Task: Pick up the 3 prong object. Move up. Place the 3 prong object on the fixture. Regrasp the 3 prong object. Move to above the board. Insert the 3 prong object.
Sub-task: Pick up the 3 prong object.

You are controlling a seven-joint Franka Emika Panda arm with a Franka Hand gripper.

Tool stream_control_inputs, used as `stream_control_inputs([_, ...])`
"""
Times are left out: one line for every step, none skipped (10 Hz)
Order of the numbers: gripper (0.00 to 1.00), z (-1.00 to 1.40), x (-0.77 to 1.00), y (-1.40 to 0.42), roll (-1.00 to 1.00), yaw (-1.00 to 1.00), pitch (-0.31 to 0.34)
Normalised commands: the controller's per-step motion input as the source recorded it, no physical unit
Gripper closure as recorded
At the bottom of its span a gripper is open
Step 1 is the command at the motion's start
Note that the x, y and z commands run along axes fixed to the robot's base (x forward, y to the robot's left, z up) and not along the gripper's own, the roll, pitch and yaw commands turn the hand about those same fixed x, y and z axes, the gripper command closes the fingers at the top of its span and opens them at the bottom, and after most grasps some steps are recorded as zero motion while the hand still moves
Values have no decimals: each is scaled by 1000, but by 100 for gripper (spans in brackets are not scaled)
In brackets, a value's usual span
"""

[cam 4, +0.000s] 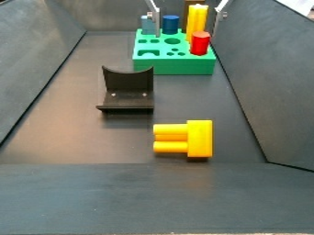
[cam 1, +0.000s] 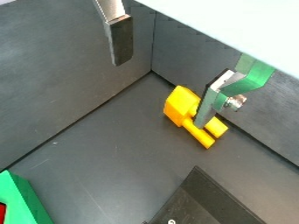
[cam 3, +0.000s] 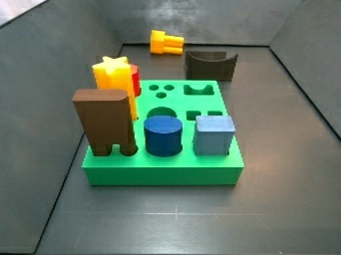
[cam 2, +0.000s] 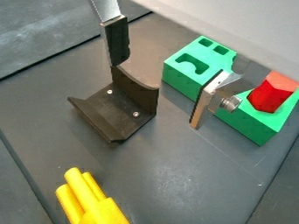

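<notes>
In a wrist view I see the 3 prong object (cam 2: 89, 199) lying flat on the dark floor, with the fixture (cam 2: 117, 107) just beyond it and the board (cam 2: 208, 86) to the right of that. My gripper (cam 2: 159, 89) hangs above the floor with its fingers (cam 2: 117, 42) wide apart and nothing between them. In a side view the orange-yellow piece (cam 4: 185, 139) sits near the tray's front edge, prongs pointing left, apart from the fixture (cam 4: 125, 90). I judge it light, stiff plastic with smooth, somewhat slippery faces. I would close on the two flat sides of the square body, away from the round prongs, which would roll between the pads. It should not need much squeeze.
</notes>
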Motion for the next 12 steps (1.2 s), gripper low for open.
stream_control_inputs([0, -31, -66, 57, 1, -54, 0])
stream_control_inputs([0, -217, -166, 377, 17, -560, 0])
stream_control_inputs([0, -197, -169, 403, 0, -551, 0])
stream_control_inputs([0, -214, -11, 577, 0, -391, 13])
stream_control_inputs([0, -251, 0, 634, -7, -329, 0])
stream_control_inputs([0, -294, 0, 500, 0, -486, 6])
stream_control_inputs([0, -203, 0, 191, 0, -786, 0])
stream_control_inputs([0, -237, 0, 3, 0, -986, 0])
stream_control_inputs([0, -211, 0, 0, 0, -1000, 0])
stream_control_inputs([0, -183, 0, 0, 0, -1000, 0])
stream_control_inputs([0, -149, 0, 0, 0, -1000, 0])
stream_control_inputs([0, -129, 0, 0, 0, -1000, 0])
